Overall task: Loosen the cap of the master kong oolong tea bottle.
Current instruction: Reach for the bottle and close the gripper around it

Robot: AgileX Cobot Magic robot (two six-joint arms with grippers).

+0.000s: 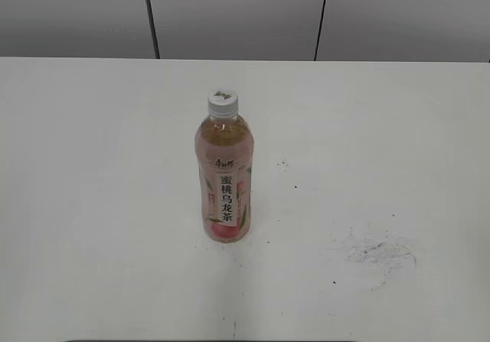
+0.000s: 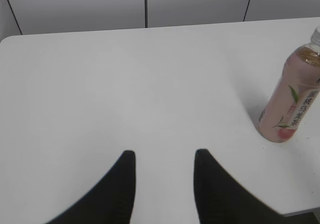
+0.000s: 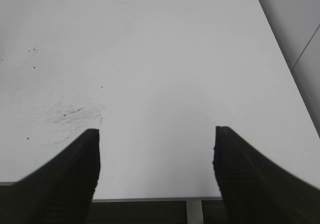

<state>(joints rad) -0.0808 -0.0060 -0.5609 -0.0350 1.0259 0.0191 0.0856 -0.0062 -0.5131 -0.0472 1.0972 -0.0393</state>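
Note:
The master kong oolong tea bottle point(image 1: 224, 181) stands upright in the middle of the white table, its pink peach label facing the camera. Its white cap point(image 1: 223, 101) sits on the neck. No arm shows in the exterior view. In the left wrist view the bottle point(image 2: 291, 98) stands far to the right, well away from my left gripper point(image 2: 165, 156), which is open with only bare table between its black fingers. My right gripper point(image 3: 157, 134) is open wider, above the table's near edge, with nothing between its fingers; the bottle is out of that view.
The white table point(image 1: 92, 204) carries a patch of dark scuff marks point(image 1: 379, 252) right of the bottle, also seen as scuff marks point(image 3: 75, 115) in the right wrist view. Grey wall panels point(image 1: 230, 13) stand behind the table's far edge.

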